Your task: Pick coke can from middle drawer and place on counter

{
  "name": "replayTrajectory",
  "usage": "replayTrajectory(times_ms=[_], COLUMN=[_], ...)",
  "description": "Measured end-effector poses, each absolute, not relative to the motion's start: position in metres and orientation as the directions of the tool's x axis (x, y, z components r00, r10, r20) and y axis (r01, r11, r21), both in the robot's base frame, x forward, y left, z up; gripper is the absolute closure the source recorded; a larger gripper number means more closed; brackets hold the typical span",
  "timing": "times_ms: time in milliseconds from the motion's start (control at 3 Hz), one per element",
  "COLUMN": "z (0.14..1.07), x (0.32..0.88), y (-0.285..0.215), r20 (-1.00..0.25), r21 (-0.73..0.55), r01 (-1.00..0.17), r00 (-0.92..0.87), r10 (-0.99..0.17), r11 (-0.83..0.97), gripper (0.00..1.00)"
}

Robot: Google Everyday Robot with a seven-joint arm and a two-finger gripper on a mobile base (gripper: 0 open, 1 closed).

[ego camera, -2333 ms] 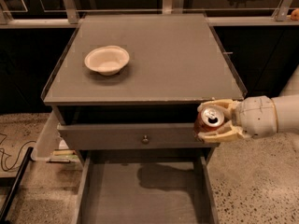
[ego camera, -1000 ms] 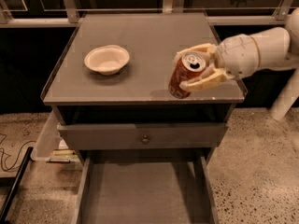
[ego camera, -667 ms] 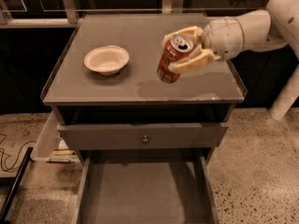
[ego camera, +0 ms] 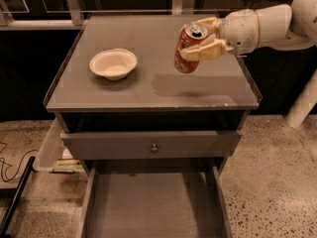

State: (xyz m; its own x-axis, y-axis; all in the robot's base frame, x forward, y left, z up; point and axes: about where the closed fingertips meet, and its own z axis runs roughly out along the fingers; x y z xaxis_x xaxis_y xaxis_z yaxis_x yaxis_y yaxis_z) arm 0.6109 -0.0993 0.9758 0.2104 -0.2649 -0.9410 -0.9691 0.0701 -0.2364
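Coke can (ego camera: 187, 51) hangs tilted above the tabletop (ego camera: 124, 93), right of the white bowl (ego camera: 113, 63) — your claw (ego camera: 202, 38) is closed around it. You're placing: next, stand it upright, lower it onto bare surface, then release.

Robot test lab, speckled floor (ego camera: 267, 172), loose cable (ego camera: 7, 170), robot claw (ego camera: 198, 38) above grey counter (ego camera: 148, 90)

Tabletop (ego camera: 138, 90) — grey, clear-rimmed; carries one white bowl (ego camera: 113, 63), left of centre. End effector (ego camera: 194, 40) grips can (ego camera: 184, 62) above its right half.
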Motion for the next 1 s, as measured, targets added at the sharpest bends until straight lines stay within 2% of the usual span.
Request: replayTrajectory(times_ms=[667,1000], z=[0.922,0.916], x=[0.644,0.657], y=[-0.111,-0.103], r20=[-0.959,-0.96], r21=[-0.087,-0.064], r01=[-0.966,-0.958], r00=[0.016,-0.017], r10=[-0.282,-0.279], r11=[0.245,0.279], gripper=[1.0,1.0])
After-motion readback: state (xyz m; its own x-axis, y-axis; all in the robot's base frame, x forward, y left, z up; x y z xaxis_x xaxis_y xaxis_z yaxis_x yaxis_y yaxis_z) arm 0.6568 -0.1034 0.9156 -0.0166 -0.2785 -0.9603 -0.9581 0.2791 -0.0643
